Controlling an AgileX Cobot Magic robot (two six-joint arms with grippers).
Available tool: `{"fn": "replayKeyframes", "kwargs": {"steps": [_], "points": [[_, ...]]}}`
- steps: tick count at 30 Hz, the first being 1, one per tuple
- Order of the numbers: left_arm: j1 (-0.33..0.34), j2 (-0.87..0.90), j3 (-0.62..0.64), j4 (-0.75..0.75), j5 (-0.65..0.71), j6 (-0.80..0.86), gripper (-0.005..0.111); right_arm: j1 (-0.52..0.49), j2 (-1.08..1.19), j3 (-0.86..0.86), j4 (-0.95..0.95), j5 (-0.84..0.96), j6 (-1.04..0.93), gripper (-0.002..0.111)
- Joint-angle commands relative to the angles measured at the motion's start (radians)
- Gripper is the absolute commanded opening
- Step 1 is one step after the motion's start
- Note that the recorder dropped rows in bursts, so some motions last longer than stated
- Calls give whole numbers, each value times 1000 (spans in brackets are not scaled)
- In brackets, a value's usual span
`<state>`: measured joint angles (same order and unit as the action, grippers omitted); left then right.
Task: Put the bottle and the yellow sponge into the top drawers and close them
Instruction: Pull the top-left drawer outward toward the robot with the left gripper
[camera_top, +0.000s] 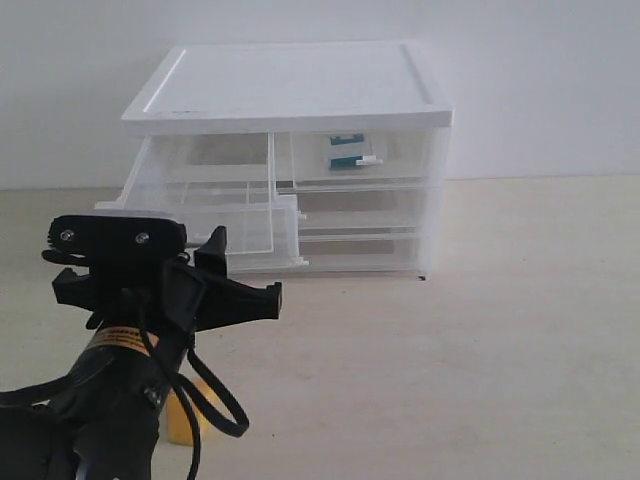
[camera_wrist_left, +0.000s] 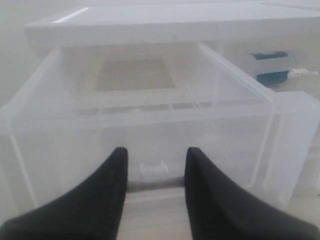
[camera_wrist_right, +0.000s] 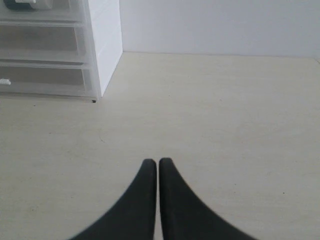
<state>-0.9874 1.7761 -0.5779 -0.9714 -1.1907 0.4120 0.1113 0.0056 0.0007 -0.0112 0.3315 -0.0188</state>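
Observation:
The white-topped cabinet (camera_top: 300, 85) stands at the back of the table. Its left top drawer (camera_top: 200, 205) is pulled out and holds nothing; in the left wrist view this drawer (camera_wrist_left: 150, 115) fills the frame. The right top drawer (camera_top: 405, 165) is shut, with the bottle (camera_top: 347, 152) inside, its teal label (camera_wrist_left: 272, 67) showing through the clear wall. My left gripper (camera_wrist_left: 156, 155) is closed on the open drawer's handle tab (camera_wrist_left: 153, 170), holding it. The yellow sponge (camera_top: 175, 425) lies on the table, mostly hidden behind my left arm. My right gripper (camera_wrist_right: 158, 162) is shut over bare table.
Two full-width clear drawers (camera_top: 365, 240) below are shut. The cabinet's right corner (camera_wrist_right: 107, 45) lies to one side of my right gripper. A pale wall runs behind the beige table (camera_top: 500, 350). My left arm and its cables (camera_top: 130, 380) fill the lower left of the exterior view.

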Motion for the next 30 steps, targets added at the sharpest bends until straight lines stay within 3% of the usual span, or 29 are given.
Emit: {"fn": "replayKeyframes", "kwargs": {"steps": [1, 5, 7, 13, 15, 30], "points": [[-46, -2, 9, -2, 34, -7, 4, 2, -6, -1, 1, -8, -1, 0], [-48, -2, 9, -12, 36, -7, 4, 2, -6, -1, 1, -8, -1, 0], [-48, -2, 9, -21, 36, -7, 10, 2, -6, -1, 1, -8, -1, 0], [-48, -2, 9, -29, 38, -7, 63, 2, -6, -1, 1, -8, -1, 0], [-48, -2, 9, -44, 38, -7, 73, 2, -6, -1, 1, -10, -1, 0], [-74, -2, 9, -134, 141, 34, 73, 2, -6, -1, 1, -10, -1, 0]]}}
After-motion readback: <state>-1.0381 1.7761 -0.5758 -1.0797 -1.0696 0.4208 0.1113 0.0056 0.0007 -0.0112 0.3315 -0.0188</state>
